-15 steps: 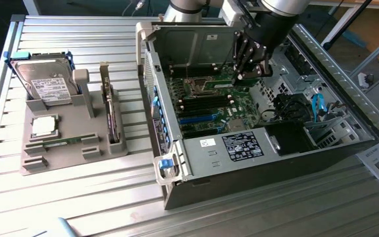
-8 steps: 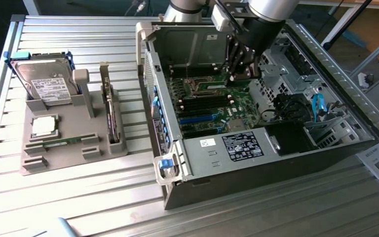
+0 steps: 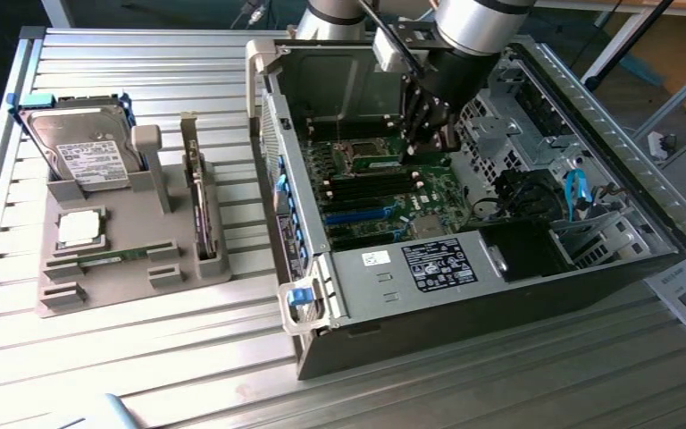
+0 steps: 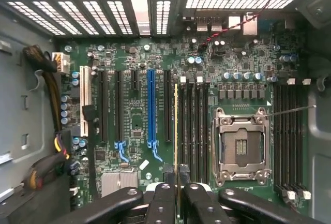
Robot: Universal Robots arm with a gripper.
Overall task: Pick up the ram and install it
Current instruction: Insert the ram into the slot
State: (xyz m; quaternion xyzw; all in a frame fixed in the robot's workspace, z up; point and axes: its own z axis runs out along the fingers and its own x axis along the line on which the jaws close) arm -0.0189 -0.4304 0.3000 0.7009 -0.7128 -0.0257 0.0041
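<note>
Arm sections in silver and black slant down into the open computer case (image 3: 274, 116), with the gripper (image 3: 427, 147) pointing at the motherboard (image 3: 379, 201). Its black, bolted fingers (image 4: 164, 198) are pressed nearly together, pinching the ram (image 4: 176, 131). From the wrist the ram is a thin yellow-green edge running straight out from the fingertips. From outside it is a short green strip (image 3: 381, 164) just under the tool. It lines up with the long black memory slots (image 4: 194, 125) beside it, but whether it touches a slot cannot be told. Farthest from the gripper, at the exterior view's left, a grey moulded tray (image 3: 117, 295) sits on the ribbed metal table (image 3: 140, 375). It holds an upright hard drive (image 3: 87, 156) with a white label, a flat square silver processor chip (image 3: 81, 228), a second slim green stick (image 3: 111, 259) lying in a groove, and a dark expansion card (image 3: 206, 214) standing on edge. The case's grey side wall rises between that tray and the tool. Around the gripper the green board is crowded with a blue slot (image 4: 151, 105), black slots and small capacitors, and a square metal-framed processor socket (image 4: 240, 144) lies just past the memory slots. Beyond the tool, at the exterior view's right, blue cables (image 3: 575, 192) loop among black metal bays.
</note>
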